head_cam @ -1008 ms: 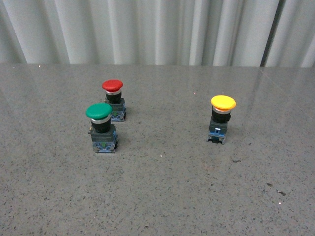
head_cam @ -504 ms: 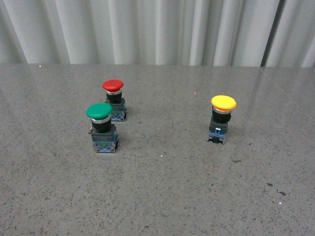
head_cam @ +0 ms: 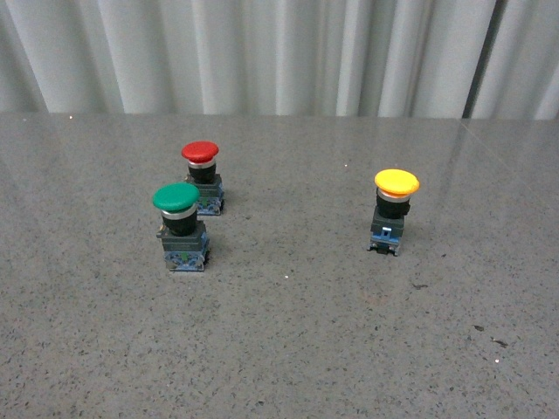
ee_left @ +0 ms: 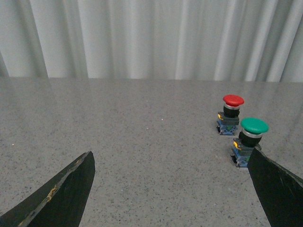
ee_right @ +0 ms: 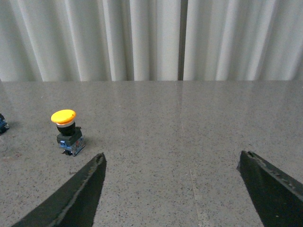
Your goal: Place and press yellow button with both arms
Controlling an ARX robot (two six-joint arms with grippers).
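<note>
The yellow button (head_cam: 396,208) stands upright on the grey table, right of centre in the front view. It also shows in the right wrist view (ee_right: 66,131), ahead of my right gripper and off to one side. My right gripper (ee_right: 173,158) is open and empty, with only bare table between its fingers. My left gripper (ee_left: 173,158) is open and empty too. Neither arm shows in the front view.
A green-capped button (head_cam: 180,226) and a red-capped button (head_cam: 202,177) stand close together at the left of the grey speckled table (head_cam: 288,340). Both show in the left wrist view, the green one (ee_left: 249,141) next to one fingertip (ee_left: 272,182). White curtains hang behind.
</note>
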